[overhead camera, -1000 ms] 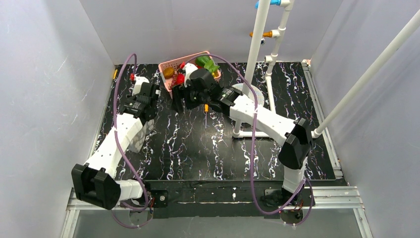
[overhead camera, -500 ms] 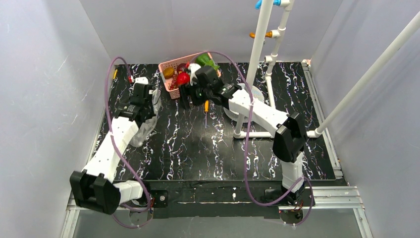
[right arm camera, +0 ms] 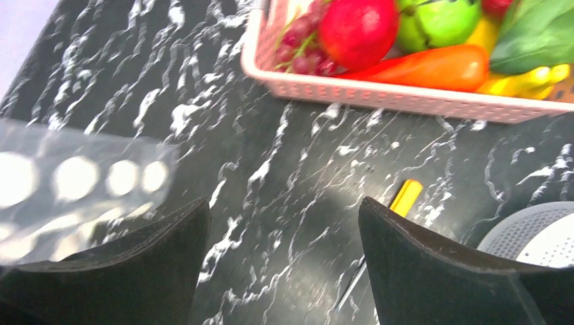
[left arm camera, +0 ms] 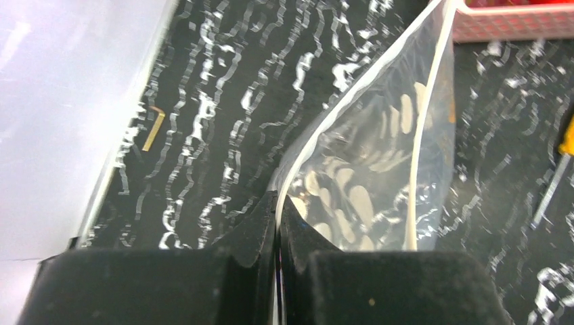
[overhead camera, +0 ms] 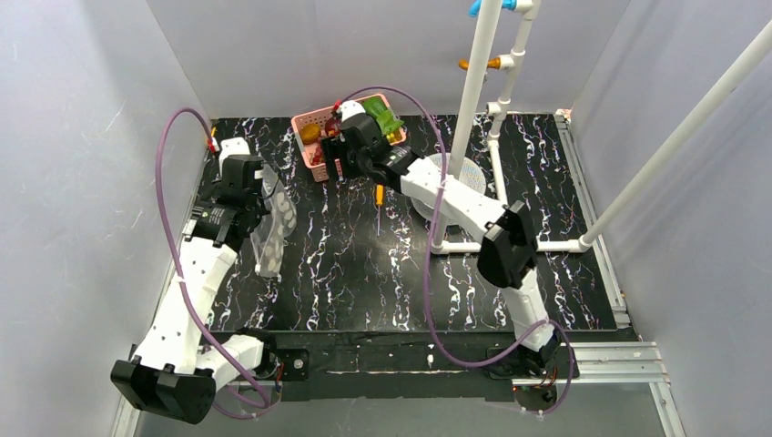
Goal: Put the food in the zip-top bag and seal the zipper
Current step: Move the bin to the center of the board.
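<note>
My left gripper [overhead camera: 255,185] [left arm camera: 277,203] is shut on the mouth edge of the clear dotted zip-top bag [overhead camera: 273,223] [left arm camera: 379,169] and holds it up off the table, hanging. The zipper [left arm camera: 426,135] shows as a white strip along the open mouth. The food lies in the pink basket [overhead camera: 309,123] [right arm camera: 406,98]: red apple [right arm camera: 359,30], purple grapes [right arm camera: 304,51], carrot [right arm camera: 433,68], green leafy piece [right arm camera: 541,37], yellow piece [right arm camera: 528,82]. My right gripper [overhead camera: 330,164] [right arm camera: 283,203] is open and empty, just in front of the basket. The bag's corner also shows in the right wrist view [right arm camera: 74,183].
An orange-handled screwdriver [overhead camera: 379,196] [right arm camera: 405,196] lies on the black marbled table right of the right gripper. A white pipe frame [overhead camera: 473,91] and a round grey disc [overhead camera: 460,173] stand at the back right. Walls close in left and right.
My left gripper has held the bag nearly in place. My right gripper has moved back toward the basket, still open.
</note>
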